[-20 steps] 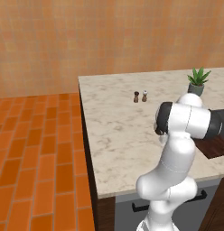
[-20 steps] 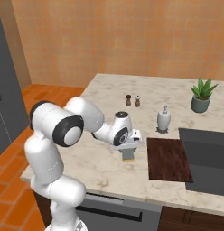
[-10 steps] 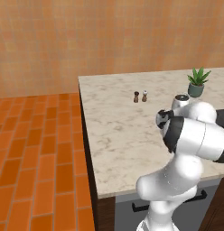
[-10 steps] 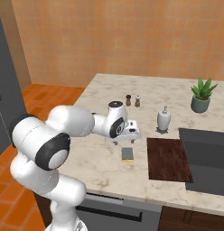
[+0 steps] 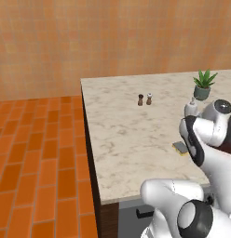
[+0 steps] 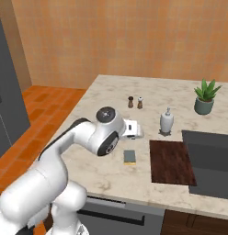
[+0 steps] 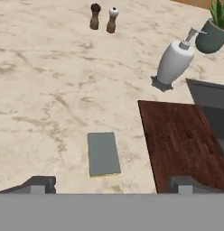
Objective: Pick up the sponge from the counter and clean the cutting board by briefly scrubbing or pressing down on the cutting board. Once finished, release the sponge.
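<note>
Beige marble counter (image 6: 102, 98) with grey veining, on a dark base, beside orange tile floor (image 5: 38, 153). Lying flat on it, grey-green side up: sponge (image 7: 103, 153), just left of the board in the hand view, apart from it. Dark reddish board (image 6: 171, 161) flat on the slab, near the front edge, right beside a sunken dark sink (image 6: 212, 158). Behind the board, a white soap bottle (image 6: 166, 122), upright. Farther back, two small shakers (image 6: 135, 102), side by side, one dark-topped and one light-topped. Toward the far right, a potted plant (image 6: 206, 97).
</note>
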{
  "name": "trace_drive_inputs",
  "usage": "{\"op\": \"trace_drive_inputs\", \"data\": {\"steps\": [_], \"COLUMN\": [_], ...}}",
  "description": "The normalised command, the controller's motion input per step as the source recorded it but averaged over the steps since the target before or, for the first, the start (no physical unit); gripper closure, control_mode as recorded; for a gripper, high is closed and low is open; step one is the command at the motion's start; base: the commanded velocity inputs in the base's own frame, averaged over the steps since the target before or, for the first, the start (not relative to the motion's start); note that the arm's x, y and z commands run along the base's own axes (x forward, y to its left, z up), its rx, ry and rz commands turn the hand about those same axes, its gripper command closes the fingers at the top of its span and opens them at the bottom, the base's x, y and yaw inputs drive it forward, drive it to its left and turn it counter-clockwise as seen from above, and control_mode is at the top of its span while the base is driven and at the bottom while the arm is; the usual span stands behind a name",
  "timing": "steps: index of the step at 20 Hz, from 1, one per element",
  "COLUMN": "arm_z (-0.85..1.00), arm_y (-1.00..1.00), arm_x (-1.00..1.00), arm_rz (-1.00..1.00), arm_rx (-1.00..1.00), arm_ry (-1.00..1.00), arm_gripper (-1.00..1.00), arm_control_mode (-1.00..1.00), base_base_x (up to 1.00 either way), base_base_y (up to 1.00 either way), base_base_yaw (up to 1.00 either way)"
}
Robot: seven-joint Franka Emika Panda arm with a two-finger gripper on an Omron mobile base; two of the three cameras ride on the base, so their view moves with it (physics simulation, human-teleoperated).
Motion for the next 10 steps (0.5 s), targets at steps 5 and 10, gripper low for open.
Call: {"op": "trace_drive_inputs", "data": {"steps": [5, 10], "arm_z": [1.00, 1.00], "arm_y": [0.35, 1.00], "arm_x": [-1.00, -1.00], "arm_rz": [-0.01, 0.00], "arm_rx": [0.00, -0.01], "arm_ry": [-0.50, -0.44], "arm_gripper": [-1.00, -1.00], "arm_control_mode": [-1.00, -1.00], "base_base_x": [0.00, 0.00], "base_base_y": [0.00, 0.00], "base_base_yaw": [0.00, 0.00]}}
